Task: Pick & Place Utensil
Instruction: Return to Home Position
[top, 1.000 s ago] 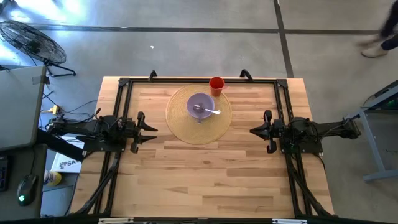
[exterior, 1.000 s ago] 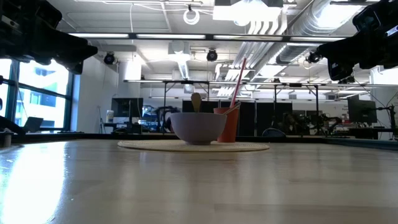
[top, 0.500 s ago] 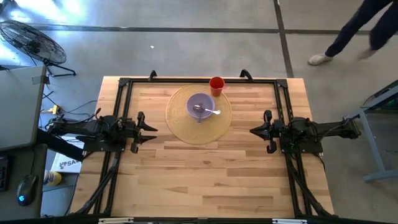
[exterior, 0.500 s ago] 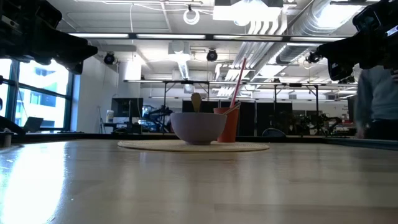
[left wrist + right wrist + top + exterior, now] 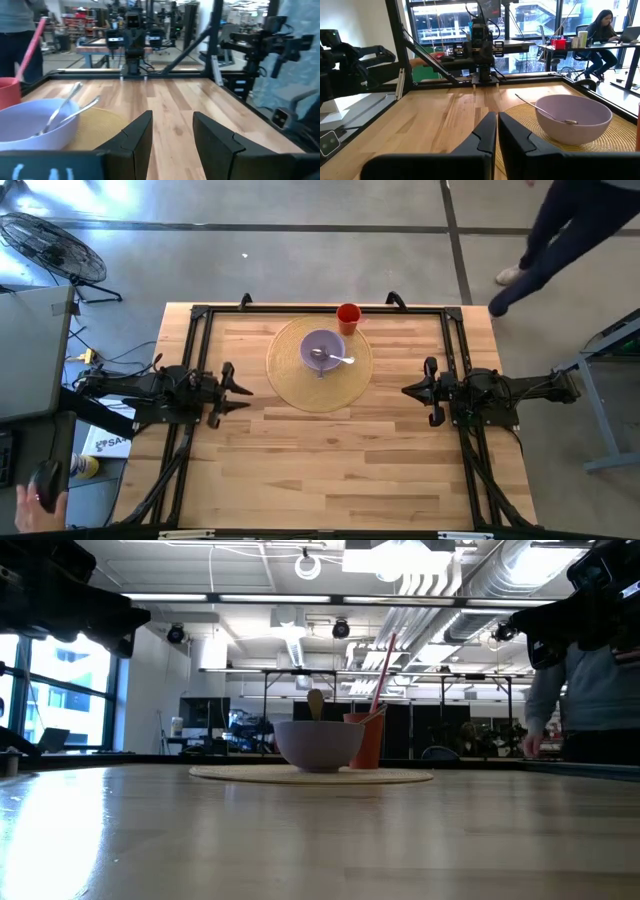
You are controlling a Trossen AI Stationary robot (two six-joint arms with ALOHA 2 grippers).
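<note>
Purple bowl sits on round mat beside orange cup.

Even overhead light fills the room, and daylight from the window glares off the table nearby.

Bowl sits on the round mat at the far middle of the table, two utensils in it. Cup is just behind it to the right, with a straw in it. Left hand is on the left side, right hand on the right.
</note>
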